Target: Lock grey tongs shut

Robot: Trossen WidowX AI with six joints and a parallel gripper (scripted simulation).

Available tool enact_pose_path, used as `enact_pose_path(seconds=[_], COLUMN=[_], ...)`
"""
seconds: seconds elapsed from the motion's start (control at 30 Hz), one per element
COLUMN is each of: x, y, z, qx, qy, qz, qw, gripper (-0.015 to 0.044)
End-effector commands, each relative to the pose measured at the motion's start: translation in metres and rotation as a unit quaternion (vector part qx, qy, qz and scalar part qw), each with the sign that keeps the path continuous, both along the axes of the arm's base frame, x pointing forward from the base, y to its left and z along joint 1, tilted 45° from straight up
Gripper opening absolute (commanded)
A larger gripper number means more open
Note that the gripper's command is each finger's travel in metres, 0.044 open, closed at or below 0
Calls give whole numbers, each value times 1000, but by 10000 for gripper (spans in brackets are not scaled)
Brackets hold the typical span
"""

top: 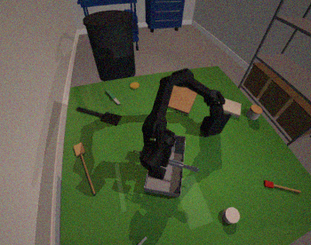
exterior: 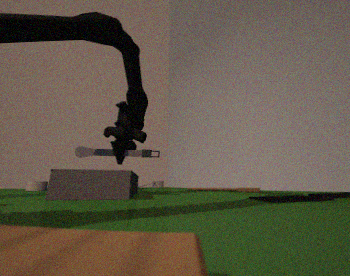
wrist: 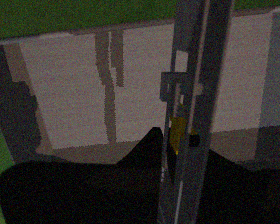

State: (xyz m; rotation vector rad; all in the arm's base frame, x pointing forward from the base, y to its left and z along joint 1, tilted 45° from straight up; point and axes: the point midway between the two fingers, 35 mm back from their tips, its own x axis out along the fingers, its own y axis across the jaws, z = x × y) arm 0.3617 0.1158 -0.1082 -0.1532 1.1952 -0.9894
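The grey tongs (top: 185,165) (exterior: 103,152) (wrist: 214,75) hang roughly level a little above the roasting tin (top: 163,193) (exterior: 91,185), clear of its rim. Their broad tips are at the left and the small ring end at the right in the exterior view. My gripper (top: 157,172) (exterior: 120,159) (wrist: 162,135) points down and is shut on the tongs near mid-length, with both arms pressed close together between the fingers. A yellow part shows between the arms in the wrist view. The wooden board (top: 182,98) (exterior: 91,255) lies behind the tin in the top view. Whether the lock holds cannot be seen.
A pale block (top: 232,107) and an orange-topped jar (top: 255,112) stand right of the board. A black spatula (top: 111,118), a mallet (top: 79,149) and a green-handled knife (top: 112,97) lie left. A white cup (top: 231,216) and red brush (top: 269,184) are at the right front.
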Motion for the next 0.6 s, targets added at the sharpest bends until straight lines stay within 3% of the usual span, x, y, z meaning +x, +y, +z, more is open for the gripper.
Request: enact_pose_path(seconds=[0.0,0.57], x=[-2,1], y=[43,34], z=[44,53], qx=[8,7], qy=[-13,1], qz=[6,16], qw=[1000,1000], gripper=[-150,-150])
